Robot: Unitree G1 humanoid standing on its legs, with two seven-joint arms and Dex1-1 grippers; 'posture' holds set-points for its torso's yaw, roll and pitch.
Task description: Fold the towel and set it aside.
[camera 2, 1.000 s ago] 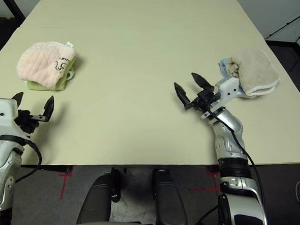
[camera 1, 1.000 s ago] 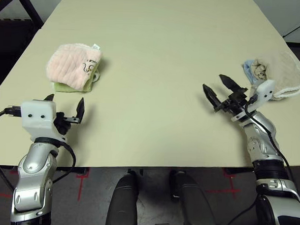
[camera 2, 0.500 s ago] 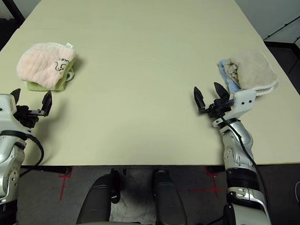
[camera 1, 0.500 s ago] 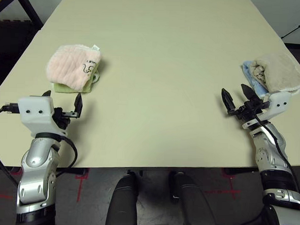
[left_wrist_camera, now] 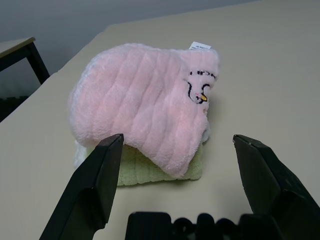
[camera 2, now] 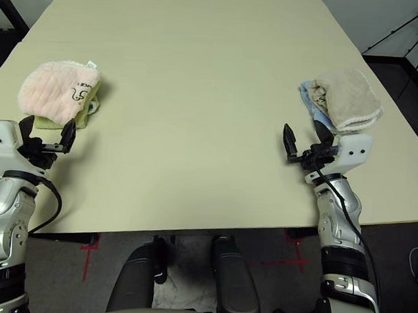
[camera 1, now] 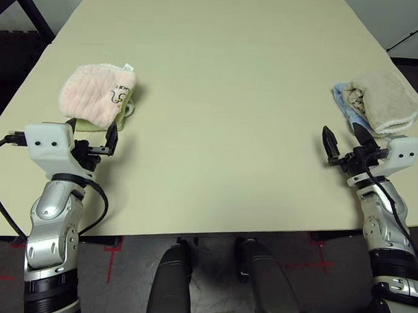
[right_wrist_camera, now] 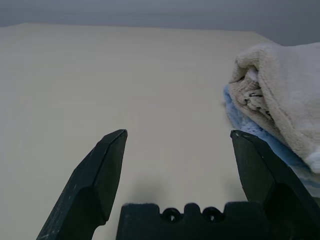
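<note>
Where the head views give me layout, the wrist views give me texture. From the head camera I see the towel (camera 1: 96, 95) at the left of the frame, folded into a rounded pad lying on the smaller green cloth (camera 1: 88, 125), both on the pale, matte table (camera 1: 225, 81). At the right of the frame sits the beige-and-blue cloth bundle (camera 1: 377, 100), near the table's edge.

I read the left gripper (camera 1: 91, 136) as spread wide and empty, just short of the towel; the right gripper (camera 1: 345, 143) is likewise spread and empty, just beside the bundle.

My left wrist view adds detail: the towel's (left_wrist_camera: 145, 105) pile is plush and ribbed in soft channels, with a dark embroidered mark (left_wrist_camera: 199, 89) and a white tag (left_wrist_camera: 199, 46) at its far edge; the green cloth (left_wrist_camera: 155, 170) shows as a flat ribbed strip beneath. My right wrist view shows the bundle's (right_wrist_camera: 280, 90) fleecy beige roll over a blue layer.
</note>
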